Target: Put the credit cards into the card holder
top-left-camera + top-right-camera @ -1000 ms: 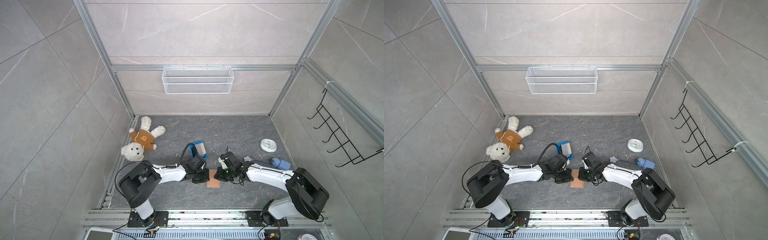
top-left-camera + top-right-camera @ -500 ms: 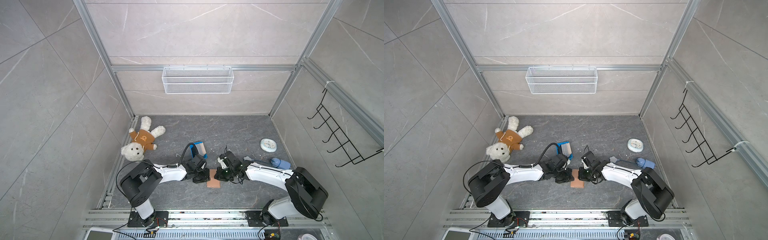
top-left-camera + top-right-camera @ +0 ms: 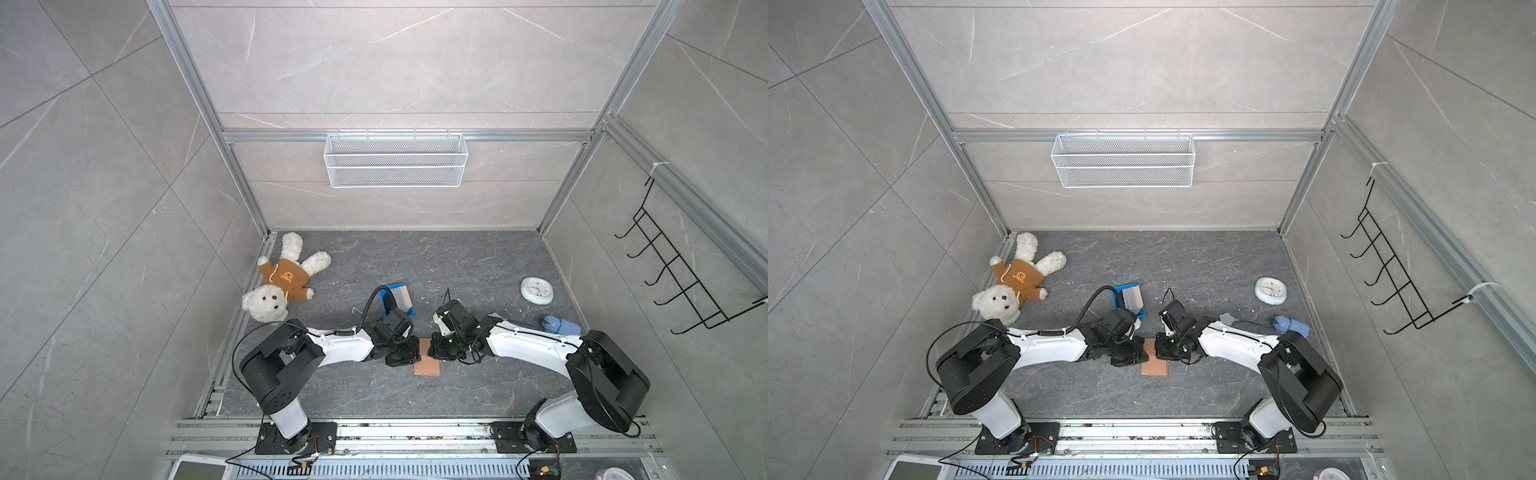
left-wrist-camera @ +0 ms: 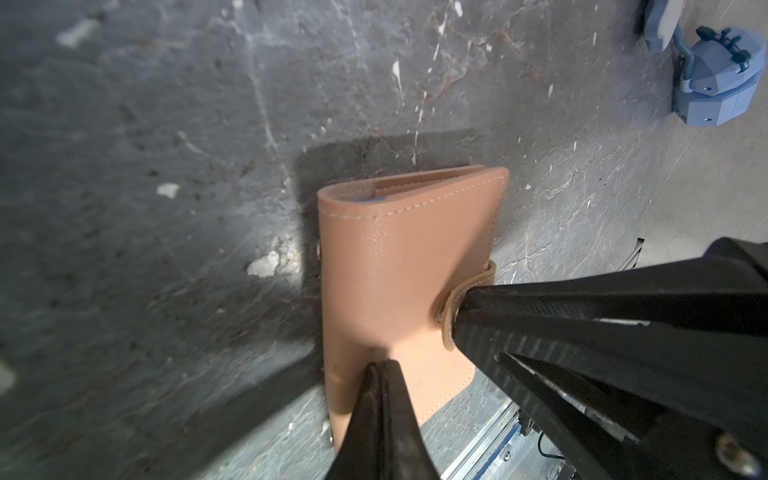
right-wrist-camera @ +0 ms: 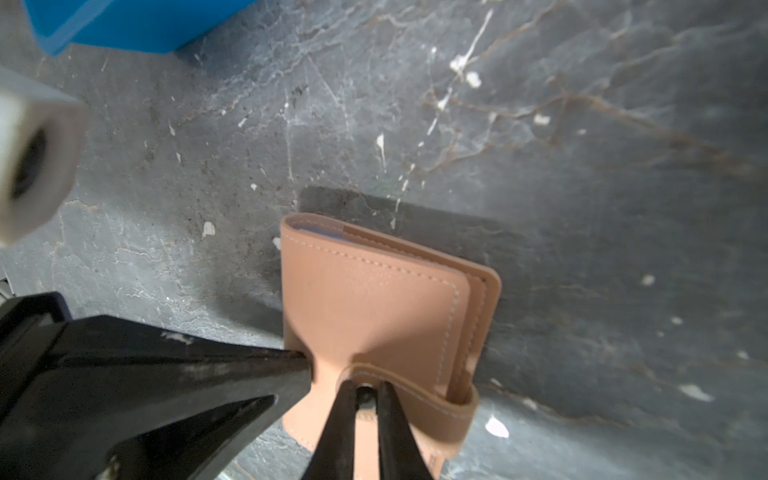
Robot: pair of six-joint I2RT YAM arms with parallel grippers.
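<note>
The tan card holder (image 3: 428, 361) (image 3: 1155, 362) lies closed on the dark floor between both arms. My left gripper (image 4: 384, 365) (image 3: 410, 353) is shut with nothing between its jaws, and its tips press down on the holder's cover (image 4: 399, 266). My right gripper (image 5: 365, 386) (image 3: 434, 352) is shut on the holder's snap strap (image 5: 432, 405) at the holder's right edge. A bluish sleeve edge shows at the holder's far end. The credit cards (image 3: 401, 296) (image 3: 1133, 297) stand as a pale stack in a blue tray behind the left gripper.
The blue tray (image 3: 389, 306) sits just behind the left wrist. A teddy bear (image 3: 286, 282) lies at the back left. A round clock (image 3: 537, 290) and a blue plastic object (image 3: 559, 325) are on the right. A wire basket (image 3: 395, 160) hangs on the back wall.
</note>
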